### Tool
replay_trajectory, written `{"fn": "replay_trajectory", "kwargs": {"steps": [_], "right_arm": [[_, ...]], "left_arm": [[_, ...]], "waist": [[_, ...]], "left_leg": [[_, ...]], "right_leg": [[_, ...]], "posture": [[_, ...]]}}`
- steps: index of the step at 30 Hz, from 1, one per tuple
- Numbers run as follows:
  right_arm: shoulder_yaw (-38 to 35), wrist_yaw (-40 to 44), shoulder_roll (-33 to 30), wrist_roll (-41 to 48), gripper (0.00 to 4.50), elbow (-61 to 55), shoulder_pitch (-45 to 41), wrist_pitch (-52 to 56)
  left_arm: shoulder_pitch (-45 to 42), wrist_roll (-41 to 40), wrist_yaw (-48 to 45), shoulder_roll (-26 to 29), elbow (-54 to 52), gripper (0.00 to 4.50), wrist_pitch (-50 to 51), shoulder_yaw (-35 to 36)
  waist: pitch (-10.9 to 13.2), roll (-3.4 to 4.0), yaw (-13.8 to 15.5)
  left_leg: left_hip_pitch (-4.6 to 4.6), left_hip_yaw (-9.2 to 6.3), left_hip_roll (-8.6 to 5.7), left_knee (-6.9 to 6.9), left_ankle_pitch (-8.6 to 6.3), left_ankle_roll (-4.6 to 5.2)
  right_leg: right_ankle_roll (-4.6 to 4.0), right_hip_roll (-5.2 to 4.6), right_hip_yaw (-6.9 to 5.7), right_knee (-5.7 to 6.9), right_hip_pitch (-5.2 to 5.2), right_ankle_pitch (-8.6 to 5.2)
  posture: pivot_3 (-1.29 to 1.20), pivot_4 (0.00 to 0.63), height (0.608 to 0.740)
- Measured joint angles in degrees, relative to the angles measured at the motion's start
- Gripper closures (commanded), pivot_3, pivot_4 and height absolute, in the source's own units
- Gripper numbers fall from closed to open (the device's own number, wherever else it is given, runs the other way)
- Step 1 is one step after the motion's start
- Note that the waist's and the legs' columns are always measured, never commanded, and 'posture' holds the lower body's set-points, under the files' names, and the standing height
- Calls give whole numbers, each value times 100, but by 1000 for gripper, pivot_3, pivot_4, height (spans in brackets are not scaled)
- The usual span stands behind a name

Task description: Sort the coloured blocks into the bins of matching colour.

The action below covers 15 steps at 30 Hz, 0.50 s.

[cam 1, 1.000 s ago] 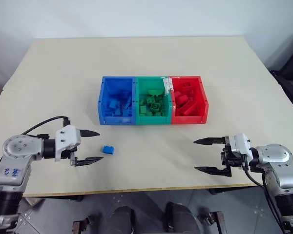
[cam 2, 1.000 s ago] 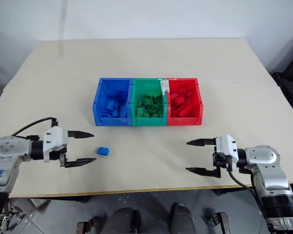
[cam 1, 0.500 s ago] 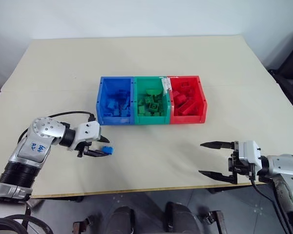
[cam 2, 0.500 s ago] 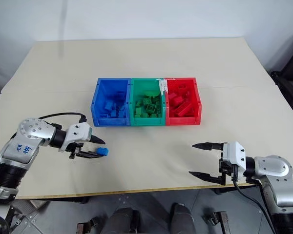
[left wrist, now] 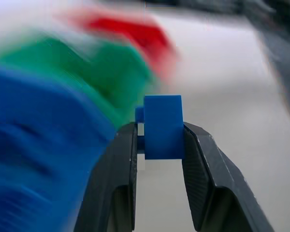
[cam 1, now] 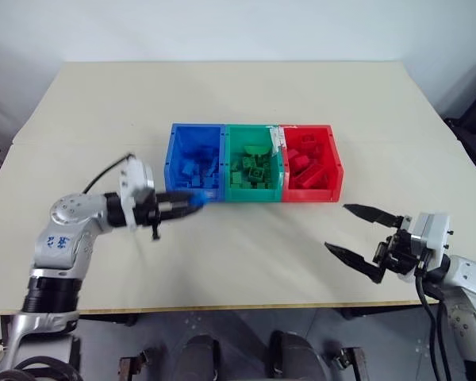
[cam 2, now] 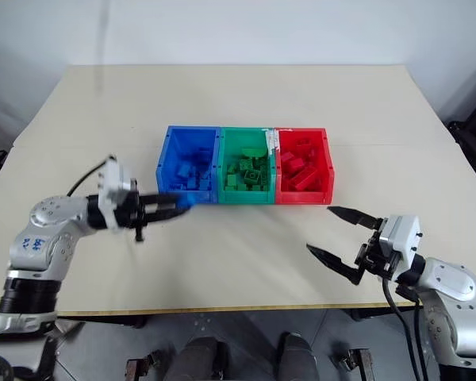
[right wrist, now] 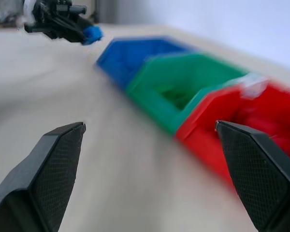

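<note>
Desk (cam 1: 246,103): pale beige top, carrying all items.

Bins: three joined open-topped bins in a row near the middle of the desk. Blue bin (cam 1: 174,152) on the robot's left, green bin (cam 1: 254,135) in the middle, red bin (cam 1: 333,163) on the right. Each holds a heap of blocks of its own colour.

Blue block (left wrist: 163,126): small studded brick, pinched between the two black fingers of the left pincer (cam 1: 189,204), held above the desk just at the near front wall of the blue bin.

Left pincer: closed on the blue block, pointing toward the bins.

Right pincer (cam 1: 358,238): fingers spread wide, nothing between them, above the near right part of the desk, well apart from the red bin.
</note>
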Motion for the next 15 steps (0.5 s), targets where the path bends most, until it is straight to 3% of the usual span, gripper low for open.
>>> {"fn": "replay_trajectory", "kwargs": {"steps": [5,8,9,15], "right_arm": [[19,-124,15,-82,0,-30,-323,-8],[66,-35,-77,-178,0,32,-327,-11],[72,18,-121,-210,0,45,-319,-24],[225,233,-197,-337,0,227,-317,-70]], "left_arm": [[-608,541,1065,-44,287,3393,256,-79],[-695,763,1230,-59,694,3393,285,-214],[-719,805,1245,-115,815,2833,275,-256],[-777,985,1349,-275,1120,988,18,-372]], "waist": [[0,0,-24],[0,0,-17],[0,0,-16],[0,-3,-10]], "left_leg": [[2,12,-1,-13,0,0],[-3,35,-3,-15,0,1],[-4,35,-3,-15,-1,2],[-7,33,-3,-14,-1,2]], "right_leg": [[0,5,0,-6,-5,0],[-1,4,-2,-11,-8,-1],[-1,4,-2,-12,-7,0],[-1,4,-5,-15,-7,0]], "posture": [[0,150,740],[0,150,740],[0,150,740],[0,150,740]]}}
